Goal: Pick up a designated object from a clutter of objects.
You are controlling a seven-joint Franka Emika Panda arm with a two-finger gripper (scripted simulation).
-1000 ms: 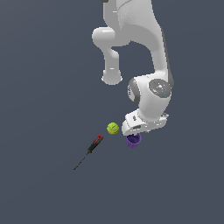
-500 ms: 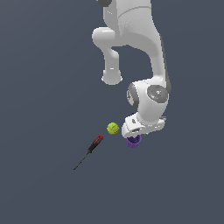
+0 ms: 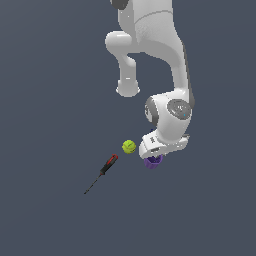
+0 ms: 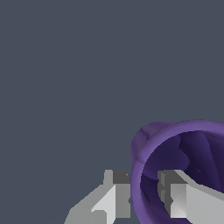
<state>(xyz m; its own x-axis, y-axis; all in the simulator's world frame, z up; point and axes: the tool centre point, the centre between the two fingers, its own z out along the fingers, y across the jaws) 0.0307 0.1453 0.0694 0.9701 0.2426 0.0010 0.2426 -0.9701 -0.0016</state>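
The purple cup (image 3: 153, 162) lies on the grey floor right under the arm's hand. In the wrist view the purple cup (image 4: 192, 148) shows its ridged inside and thick rim. My gripper (image 4: 144, 192) straddles the rim, one finger (image 4: 114, 194) outside the wall and the other inside, still open. In the exterior view the gripper (image 3: 155, 154) is mostly hidden by the hand. The yellow-green ball (image 3: 129, 146) sits just to the exterior view's left of the cup. The tiny grey-blue block is out of view.
The red-and-black-handled screwdriver (image 3: 106, 167) lies further to the exterior view's left of the ball, its thin shaft pointing down-left. The white arm towers above the cup. The rest is plain dark grey floor.
The hand has sunk slightly lower onto the purple cup. The ball and the screwdriver have not moved.
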